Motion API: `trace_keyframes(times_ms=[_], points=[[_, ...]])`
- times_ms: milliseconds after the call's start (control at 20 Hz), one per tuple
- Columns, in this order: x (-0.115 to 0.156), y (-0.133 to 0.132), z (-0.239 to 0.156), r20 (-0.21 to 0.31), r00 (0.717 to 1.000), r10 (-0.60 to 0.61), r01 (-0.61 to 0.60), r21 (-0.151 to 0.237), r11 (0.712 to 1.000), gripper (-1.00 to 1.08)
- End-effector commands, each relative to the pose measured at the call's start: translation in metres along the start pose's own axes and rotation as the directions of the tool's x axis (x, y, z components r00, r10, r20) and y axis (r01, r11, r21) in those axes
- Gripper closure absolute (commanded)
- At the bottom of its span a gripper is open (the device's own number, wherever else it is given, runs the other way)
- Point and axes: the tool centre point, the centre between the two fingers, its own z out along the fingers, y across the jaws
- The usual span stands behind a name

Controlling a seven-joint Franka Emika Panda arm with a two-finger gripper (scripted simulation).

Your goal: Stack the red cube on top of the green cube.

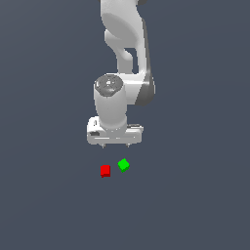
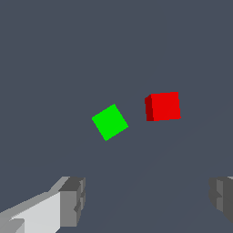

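Observation:
The red cube rests on the dark grey floor, and the green cube sits just to the exterior view's right of it, turned at an angle. They are close but apart. My white gripper hangs above and behind both cubes, open, with nothing between its fingers. In the wrist view the red cube and the green cube lie ahead of the gripper, whose grey fingertips stand wide apart.
A flat dark grey floor surrounds the cubes. The white arm rises behind the gripper.

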Motion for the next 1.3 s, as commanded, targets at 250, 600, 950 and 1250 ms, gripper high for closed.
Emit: trace_keyframes(times_ms=[250, 600, 950, 1250], points=[[0.029, 0.027, 0.037, 0.013, 0.999, -0.043, 0.043, -0.001, 0.999, -0.92], [0.05, 0.044, 0.062, 0.022, 0.997, -0.072, 0.072, -0.001, 0.997, -0.92], [0.06, 0.052, 0.073, 0.026, 0.996, -0.086, 0.086, -0.001, 0.996, -0.92], [0.061, 0.053, 0.074, 0.027, 0.996, -0.087, 0.087, -0.001, 0.996, -0.92]])
